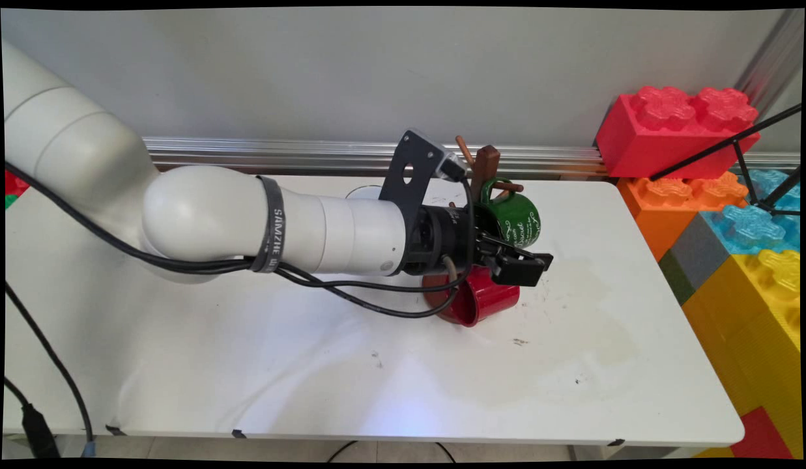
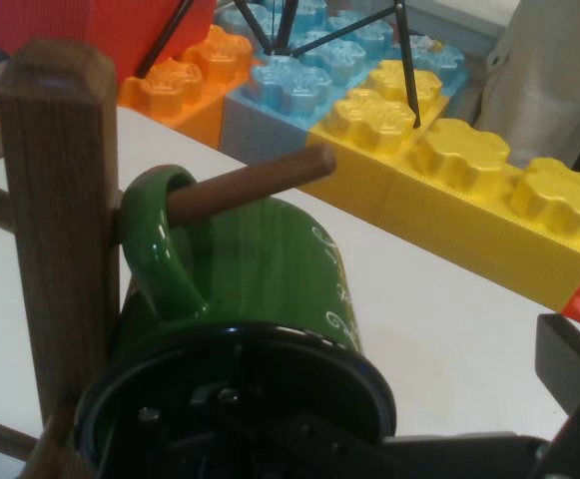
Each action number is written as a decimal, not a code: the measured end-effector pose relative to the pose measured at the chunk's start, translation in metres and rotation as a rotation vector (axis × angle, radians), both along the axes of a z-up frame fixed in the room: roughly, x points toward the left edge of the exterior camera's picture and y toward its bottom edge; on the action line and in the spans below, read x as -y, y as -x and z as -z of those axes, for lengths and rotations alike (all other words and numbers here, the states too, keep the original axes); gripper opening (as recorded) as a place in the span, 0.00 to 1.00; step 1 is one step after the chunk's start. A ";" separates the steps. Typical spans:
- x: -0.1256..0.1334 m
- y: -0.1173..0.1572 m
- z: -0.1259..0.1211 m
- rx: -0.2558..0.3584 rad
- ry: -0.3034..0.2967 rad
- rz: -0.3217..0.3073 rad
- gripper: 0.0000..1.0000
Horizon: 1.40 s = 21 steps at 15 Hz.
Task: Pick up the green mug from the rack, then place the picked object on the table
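1. The black two-finger gripper (image 1: 530, 266) reaches out slanting downward from the white arm over the middle of the white table (image 1: 572, 365); its fingers stand parted and hold nothing that can be seen.
2. Just beside the gripper, on its far side, a glossy green ceramic mug with white lettering (image 1: 517, 218) hangs by its handle on a peg of the brown wooden mug tree (image 1: 486, 166). In the hand view the green mug (image 2: 270, 269) fills the lower middle, its dark rim right above the gripper's linkage, and the peg passes through its handle beside the upright wooden post (image 2: 55, 220).
3. Directly under the gripper, a glossy red ceramic mug (image 1: 481, 299) lies on its side on the table, its mouth turned towards the left near edge.
4. Well apart, at the table's right end, large plastic building blocks (image 1: 735, 215) in red, orange, blue and yellow are stacked against the wall.
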<state>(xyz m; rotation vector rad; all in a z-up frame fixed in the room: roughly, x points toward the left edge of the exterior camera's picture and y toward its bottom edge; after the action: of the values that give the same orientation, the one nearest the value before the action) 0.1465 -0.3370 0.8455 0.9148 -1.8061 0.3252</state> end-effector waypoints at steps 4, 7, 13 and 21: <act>0.001 0.001 0.001 -0.004 -0.005 -0.005 1.00; 0.002 0.001 0.002 -0.005 -0.010 -0.011 1.00; 0.002 0.000 0.003 -0.011 -0.022 -0.016 0.00; 0.004 -0.004 0.002 -0.016 -0.029 -0.033 0.00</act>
<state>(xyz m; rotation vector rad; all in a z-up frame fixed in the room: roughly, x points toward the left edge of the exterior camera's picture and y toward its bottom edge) 0.1501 -0.3407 0.8434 0.9657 -1.7871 0.3119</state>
